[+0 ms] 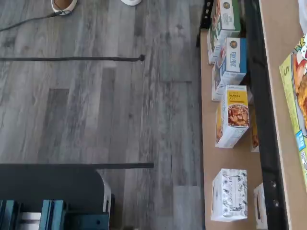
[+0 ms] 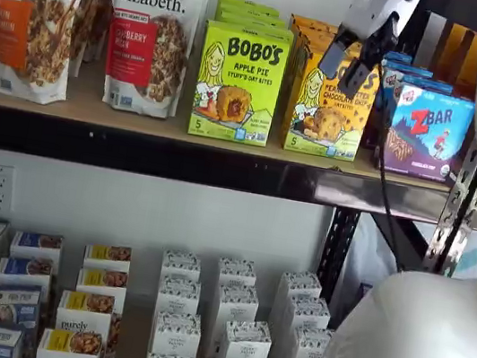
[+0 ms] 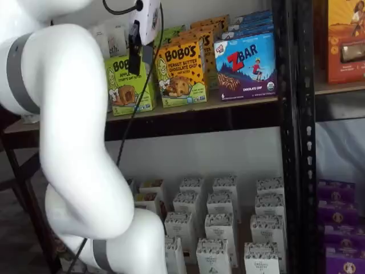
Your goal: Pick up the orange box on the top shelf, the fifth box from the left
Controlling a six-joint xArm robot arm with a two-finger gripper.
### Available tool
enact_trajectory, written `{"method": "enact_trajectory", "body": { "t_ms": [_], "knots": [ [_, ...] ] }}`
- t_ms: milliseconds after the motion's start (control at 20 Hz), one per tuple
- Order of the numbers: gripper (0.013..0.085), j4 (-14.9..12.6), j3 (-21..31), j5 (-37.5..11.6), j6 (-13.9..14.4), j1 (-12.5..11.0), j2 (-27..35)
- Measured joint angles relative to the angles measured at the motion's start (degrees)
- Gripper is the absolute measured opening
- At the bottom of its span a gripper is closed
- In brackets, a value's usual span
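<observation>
The orange box (image 2: 328, 120) reads BOBO'S Peanut Butter Chocolate Chip and stands upright on the top shelf (image 2: 222, 167), between a green box and a blue-purple one. It shows in both shelf views (image 3: 181, 71). My gripper (image 2: 344, 73) hangs in front of the box's upper part, with its white body above. Its two black fingers stand apart with a plain gap and hold nothing. In a shelf view the gripper (image 3: 140, 57) shows side-on, left of the box's front. The top shelf's rail (image 3: 188, 117) runs below.
A green Bobo's Apple Pie box (image 2: 238, 84) stands left of the orange box and a Zbar box (image 2: 427, 132) right of it. Granola bags (image 2: 149, 29) stand farther left. Small boxes (image 2: 225, 322) fill the lower shelf. A black upright (image 3: 291, 114) stands at the right.
</observation>
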Motion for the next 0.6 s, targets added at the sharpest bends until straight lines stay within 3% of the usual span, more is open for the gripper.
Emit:
{"method": "enact_trajectory", "body": {
  "t_ms": [150,350,600],
  "knots": [
    [0.085,1.3,3.46,-3.78,0.24,0.35,-2.56],
    [0.085,1.85,5.15,-4.9,0.88,1.18,-3.69],
    [0.085,3.76,6.47,-6.26,0.54,0.4,-4.76]
  ]
}}
